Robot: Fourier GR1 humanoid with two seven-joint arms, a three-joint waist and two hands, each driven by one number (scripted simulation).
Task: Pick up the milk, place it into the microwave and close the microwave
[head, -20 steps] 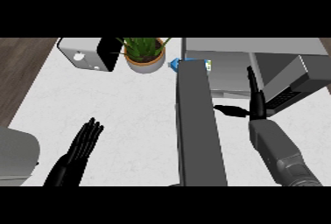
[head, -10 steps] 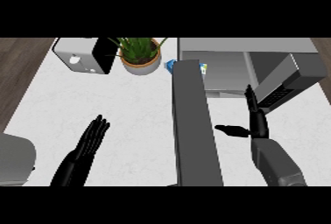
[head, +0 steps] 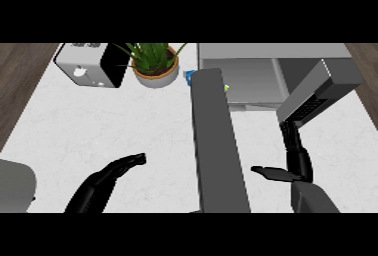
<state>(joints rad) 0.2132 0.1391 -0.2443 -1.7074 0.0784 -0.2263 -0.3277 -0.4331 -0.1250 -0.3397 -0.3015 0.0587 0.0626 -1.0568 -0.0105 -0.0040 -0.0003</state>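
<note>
The microwave (head: 255, 60) stands at the back right of the white counter. Its long grey door (head: 218, 150) swings out toward me down the middle of the view. Only a small blue bit of the milk (head: 190, 76) shows left of the door's far end and a small yellow-green bit right of it; the door hides the rest. My right hand (head: 297, 159) is open on the right of the door, near its free end, fingers pointing away and thumb stretched toward the door, holding nothing. My left hand (head: 111, 177) is open low on the left of the door, over bare counter, empty.
A white and black appliance (head: 87, 65) and a potted plant (head: 155, 65) stand at the back left. A grey rounded object (head: 15, 185) sits at the lower left edge. The slanted control panel (head: 317, 95) juts out on the microwave's right.
My right hand has drawn back toward me along the right side of the door. The left hand has shifted slightly right toward the door.
</note>
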